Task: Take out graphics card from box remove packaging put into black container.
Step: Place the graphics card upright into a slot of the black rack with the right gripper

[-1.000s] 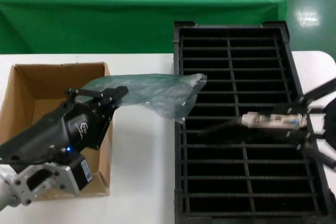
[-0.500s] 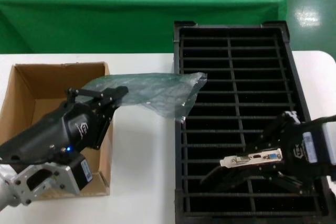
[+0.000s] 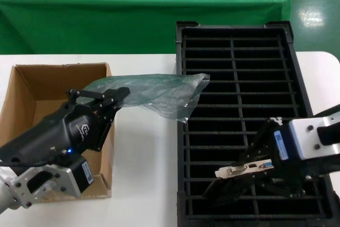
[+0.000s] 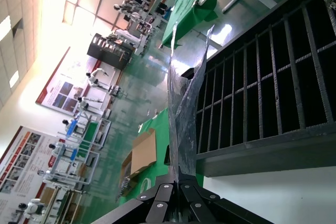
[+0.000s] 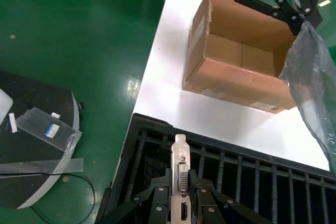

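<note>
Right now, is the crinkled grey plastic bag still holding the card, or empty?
Empty: the bag hangs flat, and the card is in the right pincer.

A factory hall; green floor (image 5: 79, 35), workstation rows (image 4: 79, 129), wall posters (image 4: 58, 90).

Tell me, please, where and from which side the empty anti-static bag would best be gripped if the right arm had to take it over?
Probably its free end, from the black container's side: it sticks out unsupported there, while the left gripper pinches the opposite end.
</note>
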Robot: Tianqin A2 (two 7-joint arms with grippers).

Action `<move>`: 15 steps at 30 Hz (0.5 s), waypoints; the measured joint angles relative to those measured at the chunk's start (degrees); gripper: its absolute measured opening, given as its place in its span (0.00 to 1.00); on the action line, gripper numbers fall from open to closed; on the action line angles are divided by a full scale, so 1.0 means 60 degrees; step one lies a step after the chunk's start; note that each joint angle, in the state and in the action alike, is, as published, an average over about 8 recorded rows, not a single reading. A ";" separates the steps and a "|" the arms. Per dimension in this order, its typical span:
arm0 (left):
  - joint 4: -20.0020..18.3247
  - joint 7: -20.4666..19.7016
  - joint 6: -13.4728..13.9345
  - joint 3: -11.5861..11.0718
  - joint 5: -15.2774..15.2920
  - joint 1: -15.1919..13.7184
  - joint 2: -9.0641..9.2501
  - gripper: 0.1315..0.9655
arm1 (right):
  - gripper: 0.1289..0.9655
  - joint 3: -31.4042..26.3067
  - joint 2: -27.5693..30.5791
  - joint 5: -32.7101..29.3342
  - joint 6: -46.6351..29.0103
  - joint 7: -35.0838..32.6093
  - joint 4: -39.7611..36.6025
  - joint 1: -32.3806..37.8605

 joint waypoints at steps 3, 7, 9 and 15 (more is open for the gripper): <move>0.0000 0.0000 0.0000 0.0000 0.0000 0.0000 0.0000 0.01 | 0.07 -0.0136 -0.0176 -0.0121 -0.0010 0.0029 -0.0143 0.0073; 0.0000 0.0000 0.0000 0.0000 0.0000 0.0000 0.0000 0.01 | 0.07 -0.0246 -0.0405 -0.0301 -0.0015 0.0030 -0.0341 0.0128; 0.0000 0.0000 0.0000 0.0000 0.0000 0.0000 0.0000 0.01 | 0.07 -0.0302 -0.0494 -0.0366 -0.0017 0.0027 -0.0422 0.0145; 0.0000 0.0000 0.0000 0.0000 0.0000 0.0000 0.0000 0.01 | 0.07 -0.0436 -0.0668 -0.0486 -0.0020 0.0017 -0.0574 0.0122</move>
